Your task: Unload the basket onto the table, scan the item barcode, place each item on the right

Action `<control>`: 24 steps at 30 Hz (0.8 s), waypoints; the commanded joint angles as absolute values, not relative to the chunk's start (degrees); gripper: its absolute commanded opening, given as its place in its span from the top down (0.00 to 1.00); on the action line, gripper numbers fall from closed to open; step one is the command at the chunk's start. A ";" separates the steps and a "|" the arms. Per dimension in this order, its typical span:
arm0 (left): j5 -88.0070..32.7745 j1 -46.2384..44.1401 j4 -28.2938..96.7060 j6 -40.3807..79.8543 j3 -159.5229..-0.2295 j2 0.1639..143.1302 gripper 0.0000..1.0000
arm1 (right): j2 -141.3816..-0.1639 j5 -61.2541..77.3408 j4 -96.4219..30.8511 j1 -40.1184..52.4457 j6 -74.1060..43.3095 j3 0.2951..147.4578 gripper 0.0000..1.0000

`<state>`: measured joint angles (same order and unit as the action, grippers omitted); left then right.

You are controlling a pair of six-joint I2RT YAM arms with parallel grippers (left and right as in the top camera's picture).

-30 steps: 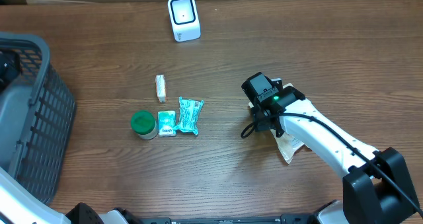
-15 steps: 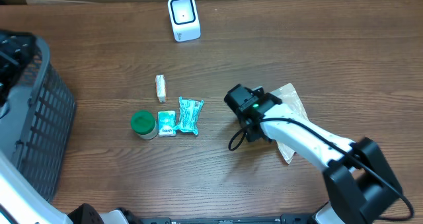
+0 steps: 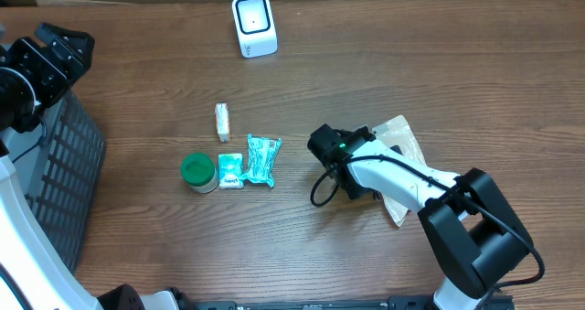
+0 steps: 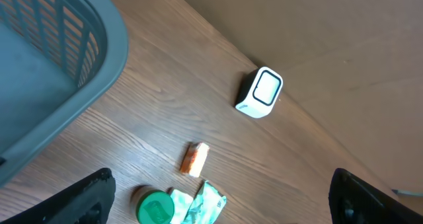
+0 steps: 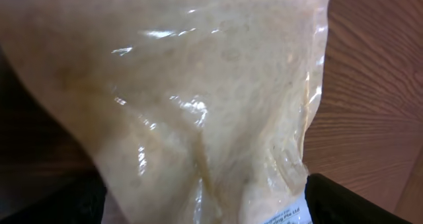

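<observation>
Clear pouch [image 3: 402,134] uncovered; right hand [image 5: 205,204] shifted left.

Overhead looks straight down; left wrist, high and oblique, shares the scanner [image 3: 254,24]; right wrist hugs the bag [image 5: 198,105].

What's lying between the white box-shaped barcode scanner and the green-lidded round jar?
In the overhead view, one small tan stick-shaped packet lies between the white box-shaped scanner and the green-lidded jar.

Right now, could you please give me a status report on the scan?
Left gripper open, empty, by basket. Right gripper open, close over clear plastic bag. Barcode scanner unobstructed.
</observation>
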<state>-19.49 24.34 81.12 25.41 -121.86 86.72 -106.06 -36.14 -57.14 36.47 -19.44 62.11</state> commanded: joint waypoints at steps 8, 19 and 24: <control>-18.94 21.67 82.28 25.93 -121.91 91.09 0.14 | -106.59 -37.60 -52.93 29.45 -22.57 55.81 0.32; -18.96 21.56 82.43 25.69 -121.91 92.79 0.33 | -106.59 -29.63 -50.89 28.14 -22.76 55.99 0.96; -18.98 21.56 82.43 25.71 -121.91 92.79 0.42 | -105.67 -20.58 -52.07 28.14 -22.52 59.53 0.96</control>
